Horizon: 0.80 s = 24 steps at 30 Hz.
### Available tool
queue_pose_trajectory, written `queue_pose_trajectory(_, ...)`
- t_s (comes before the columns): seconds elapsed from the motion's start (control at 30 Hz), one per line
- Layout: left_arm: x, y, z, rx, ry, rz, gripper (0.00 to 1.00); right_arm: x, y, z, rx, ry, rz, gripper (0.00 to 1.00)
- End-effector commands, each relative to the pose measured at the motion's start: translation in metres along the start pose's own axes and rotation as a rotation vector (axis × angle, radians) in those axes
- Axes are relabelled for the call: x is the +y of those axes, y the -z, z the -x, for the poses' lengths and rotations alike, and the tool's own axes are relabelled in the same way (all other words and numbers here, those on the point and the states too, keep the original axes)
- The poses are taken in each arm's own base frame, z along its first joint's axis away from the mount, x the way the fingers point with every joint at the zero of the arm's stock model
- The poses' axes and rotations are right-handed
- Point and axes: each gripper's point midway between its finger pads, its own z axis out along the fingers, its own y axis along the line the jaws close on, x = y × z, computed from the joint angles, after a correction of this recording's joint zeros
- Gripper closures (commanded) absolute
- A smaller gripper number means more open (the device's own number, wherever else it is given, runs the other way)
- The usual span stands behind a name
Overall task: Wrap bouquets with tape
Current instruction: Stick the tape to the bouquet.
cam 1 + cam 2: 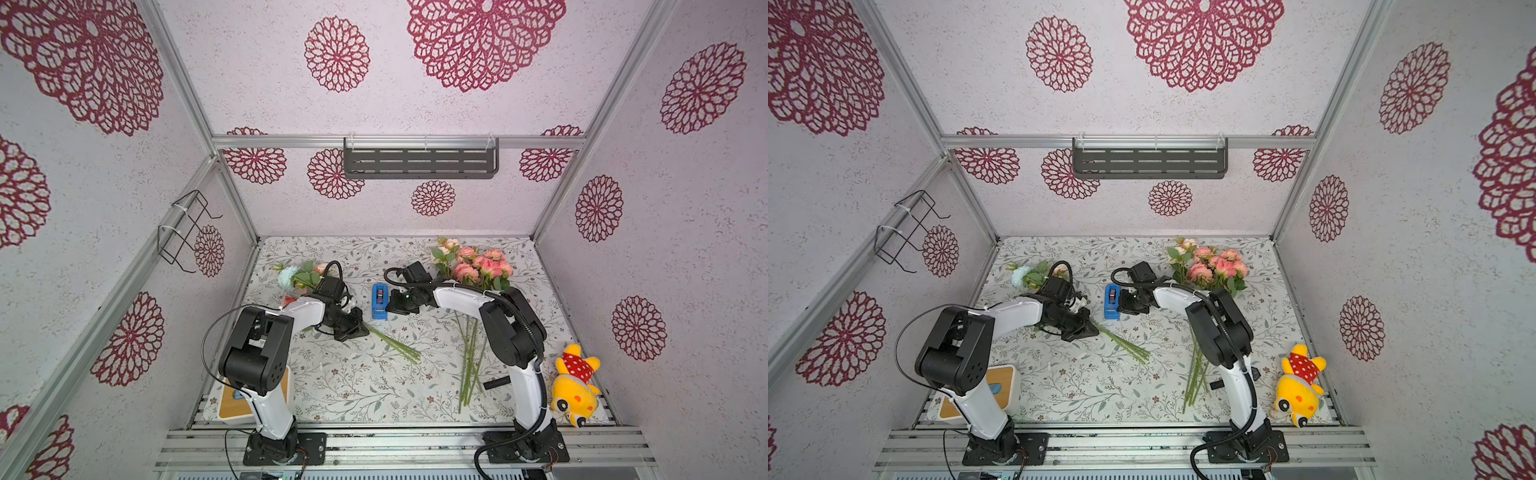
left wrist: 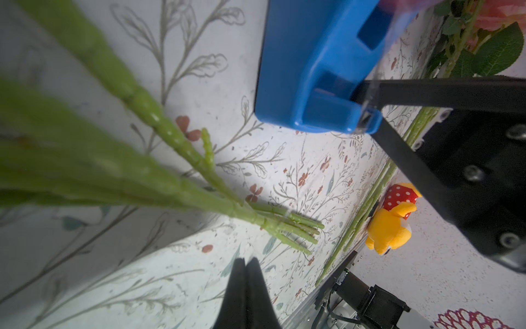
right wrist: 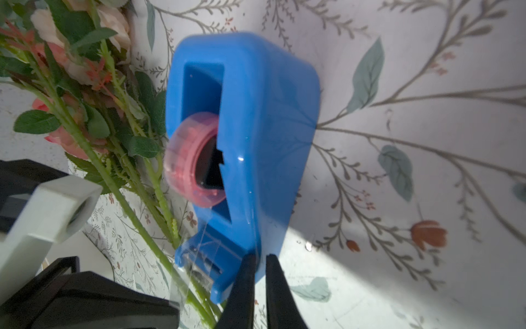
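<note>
The tape, a blue dispenser (image 1: 379,301) (image 1: 1112,302) with a pinkish roll, stands mid-table between the arms. One bouquet (image 1: 297,276) with a pale blue bloom lies at the left, its green stems (image 2: 159,176) running out under my left gripper (image 1: 363,328). That gripper (image 2: 246,263) is shut with nothing between its fingers. The other bouquet (image 1: 478,266), pink and peach, lies at the back right under the right arm. My right gripper (image 3: 259,257) sits at the cutter end of the dispenser (image 3: 264,128), its fingers a narrow slit apart. A clear strip of tape (image 3: 196,270) hangs from the cutter.
A yellow plush toy (image 1: 575,386) lies at the front right edge, with a black wristwatch (image 1: 496,382) beside the right arm. A wood-topped white box (image 1: 232,399) sits under the left arm. A wire basket (image 1: 187,232) hangs on the left wall and a grey shelf (image 1: 419,162) on the back wall.
</note>
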Motion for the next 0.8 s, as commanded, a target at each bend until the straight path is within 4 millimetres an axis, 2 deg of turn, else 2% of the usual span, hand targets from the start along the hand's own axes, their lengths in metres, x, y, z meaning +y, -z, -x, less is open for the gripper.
queue_pose_trajectory(0.0, 0.003, -0.011, -0.002, 0.021, -0.006, 0.027, 1.0, -0.008, -0.015, -0.025, 0.077, -0.01, -0.023, 0.85)
queue_pose_trajectory(0.2, 0.003, -0.016, -0.004, 0.025, -0.004, 0.026, 1.0, -0.003, -0.017, -0.027, 0.091, 0.004, -0.007, 0.84)
queue_pose_trajectory(0.37, 0.019, -0.022, -0.005, 0.042, 0.028, 0.094, 1.0, -0.002, -0.014, -0.025, 0.081, 0.006, -0.009, 0.81)
queue_pose_trajectory(0.63, 0.022, -0.017, -0.006, 0.043, 0.012, 0.17, 1.0, 0.008, 0.004, -0.014, 0.043, 0.062, 0.009, 0.72)
queue_pose_trajectory(0.77, 0.027, -0.018, -0.009, 0.046, 0.015, 0.202, 0.96, 0.009, 0.012, -0.009, 0.028, 0.092, -0.003, 0.71)
